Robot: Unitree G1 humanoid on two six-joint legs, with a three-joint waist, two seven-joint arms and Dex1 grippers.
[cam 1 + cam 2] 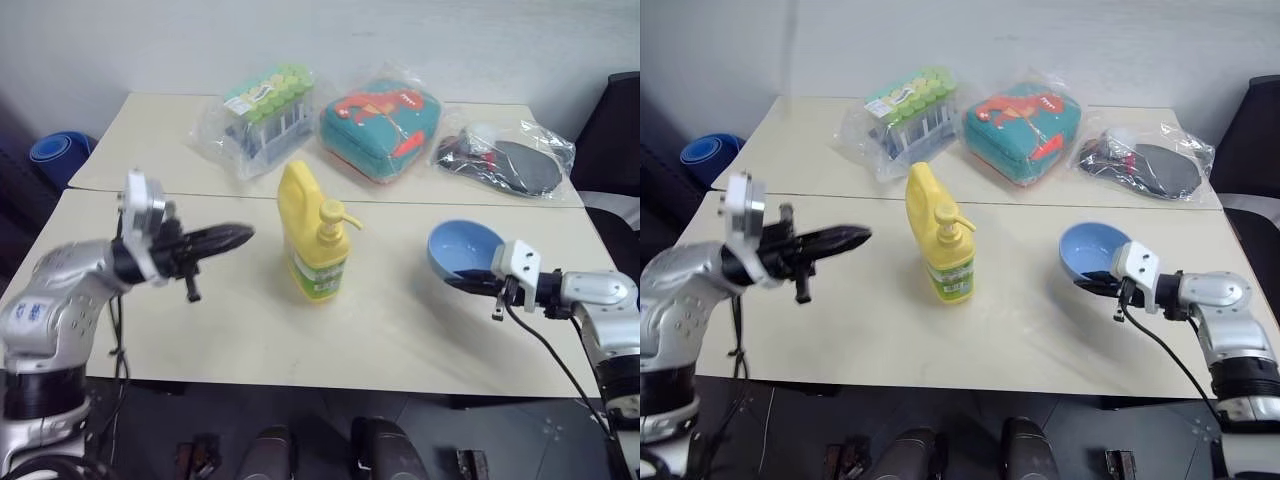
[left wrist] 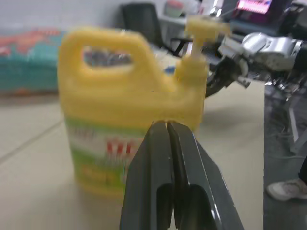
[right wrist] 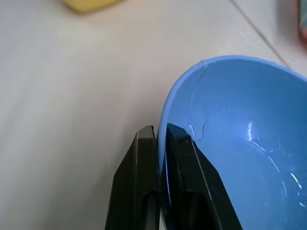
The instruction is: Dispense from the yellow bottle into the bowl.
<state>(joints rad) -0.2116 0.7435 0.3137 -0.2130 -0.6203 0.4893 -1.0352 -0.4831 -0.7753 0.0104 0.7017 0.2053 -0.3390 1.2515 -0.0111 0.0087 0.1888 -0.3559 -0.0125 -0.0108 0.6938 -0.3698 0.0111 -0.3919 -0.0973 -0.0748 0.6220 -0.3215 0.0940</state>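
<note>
Worktop (image 1: 420, 350): smooth beige surface carrying all items but the bowl.
Bottle: large flat-sided yellow plastic jug (image 1: 312, 235) with pump top, upright at centre, apparently awaiting pressing.
Bowl: small glossy light-blue bowl (image 1: 462, 248), tilted, right of jug.
Right tool (image 3: 160, 139): clamped on bowl rim, likely for positioning.
Left tool (image 1: 240, 235): nearly closed, empty, beside jug.

You have the yellow bottle (image 1: 313, 240) standing upright near the middle of the table, a flat-sided jug with a built-in handle, a yellow pump top whose spout faces the bowl, and a green-white label with red characters. The bowl (image 1: 462, 246), small, smooth and light blue, is held up, tilted, well to its right.
</note>
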